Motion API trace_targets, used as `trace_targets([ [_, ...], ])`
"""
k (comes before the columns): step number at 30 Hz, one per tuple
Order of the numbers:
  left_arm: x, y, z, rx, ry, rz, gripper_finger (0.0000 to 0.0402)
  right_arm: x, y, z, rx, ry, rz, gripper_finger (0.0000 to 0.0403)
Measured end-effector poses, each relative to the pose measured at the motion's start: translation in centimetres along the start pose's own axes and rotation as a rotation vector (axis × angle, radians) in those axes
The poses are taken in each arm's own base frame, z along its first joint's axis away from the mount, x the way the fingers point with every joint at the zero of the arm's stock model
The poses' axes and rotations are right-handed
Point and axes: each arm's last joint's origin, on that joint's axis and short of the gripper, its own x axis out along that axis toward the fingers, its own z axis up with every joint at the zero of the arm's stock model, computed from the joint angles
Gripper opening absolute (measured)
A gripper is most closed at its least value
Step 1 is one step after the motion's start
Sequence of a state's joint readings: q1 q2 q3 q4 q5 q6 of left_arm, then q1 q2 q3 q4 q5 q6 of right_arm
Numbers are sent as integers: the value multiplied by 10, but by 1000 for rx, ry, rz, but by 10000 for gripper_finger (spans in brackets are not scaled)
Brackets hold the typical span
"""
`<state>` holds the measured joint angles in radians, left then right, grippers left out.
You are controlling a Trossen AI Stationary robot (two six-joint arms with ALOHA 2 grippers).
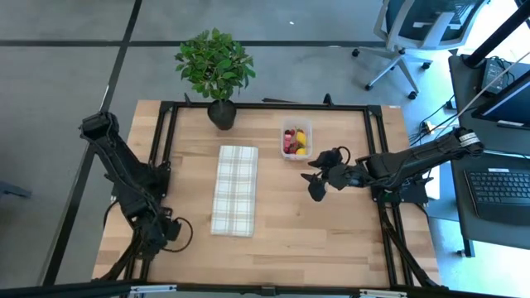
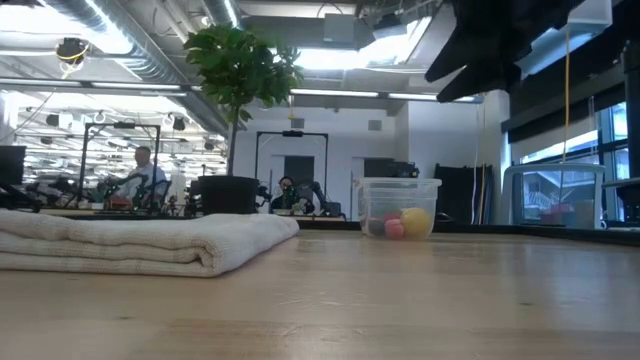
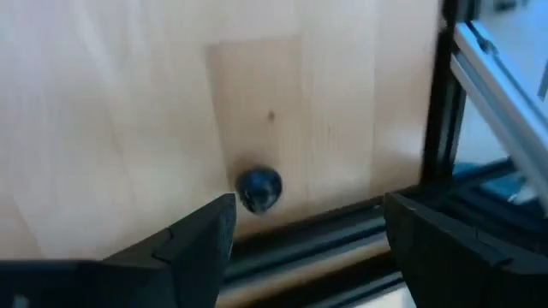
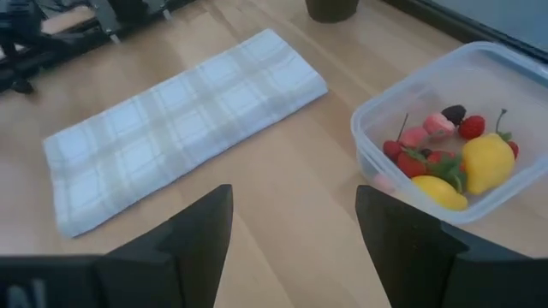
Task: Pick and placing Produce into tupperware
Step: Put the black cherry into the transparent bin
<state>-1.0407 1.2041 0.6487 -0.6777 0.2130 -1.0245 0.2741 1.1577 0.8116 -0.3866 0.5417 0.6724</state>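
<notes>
**Spotter:** Dark fingers of your left gripper stand spread apart with nothing between them, down by the wooden worktop's left edge, at the corner away from the plant.

**Caller:** And the piece?

**Spotter:** One small dark-blue round berry sits on the wood just ahead of you. It's off-centre, closer to one finger than the other, and just beside the black frame rail.

**Caller:** Which arm takes it?

**Spotter:** Yours on the left, I'd say; it's far nearer. Your right gripper hangs released and empty near the small clear plastic tupperware by the plant-side edge. That container holds the red, pink and yellow produce, well apart from the berry.
</notes>
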Motion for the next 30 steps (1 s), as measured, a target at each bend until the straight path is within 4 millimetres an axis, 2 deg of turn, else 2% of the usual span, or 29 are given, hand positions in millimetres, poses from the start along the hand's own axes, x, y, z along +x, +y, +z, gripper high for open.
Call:
trace_targets([
  [3,0,0,1,146,-49,32,283,7,2,-4,-16,20,-16,249],
  [8,6,2,4,262,-72,95,283,18,7,-9,-27,36,-28,249],
  [17,37,5,7,313,96,164,274,25,9,-13,-39,53,-41,249],
  [30,48,0,-3,383,113,227,224,26,9,-13,-40,53,-42,249],
])
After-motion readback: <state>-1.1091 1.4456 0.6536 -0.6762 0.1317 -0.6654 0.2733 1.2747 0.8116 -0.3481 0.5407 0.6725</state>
